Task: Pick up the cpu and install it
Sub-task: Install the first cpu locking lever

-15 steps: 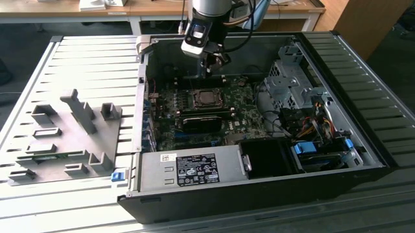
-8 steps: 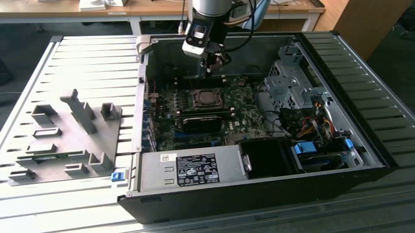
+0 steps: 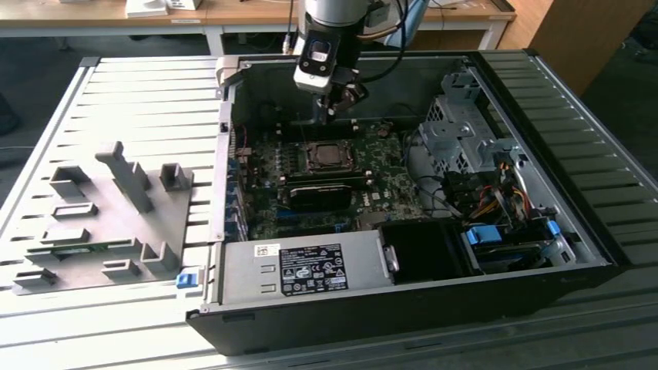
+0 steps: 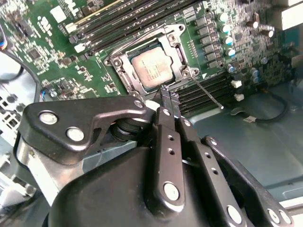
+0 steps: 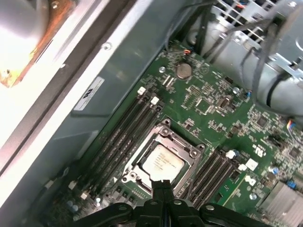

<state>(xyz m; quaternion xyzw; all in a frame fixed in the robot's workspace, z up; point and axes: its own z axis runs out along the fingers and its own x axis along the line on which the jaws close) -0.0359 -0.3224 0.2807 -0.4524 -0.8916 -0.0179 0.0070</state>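
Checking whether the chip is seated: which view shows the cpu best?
The second wrist view: the cpu lies flat in the socket frame, its silvery top unobstructed, just beyond the shut fingers. The first wrist view shows it too, from farther off. In the exterior view it is a small dark square.

Open black computer case (image 3: 575,231) at centre frame, green motherboard (image 3: 350,193) inside, grey power-supply box (image 3: 298,270) at lower edge. Grey slotted holder (image 3: 103,223) at left, on ribbed metal table (image 3: 134,100).
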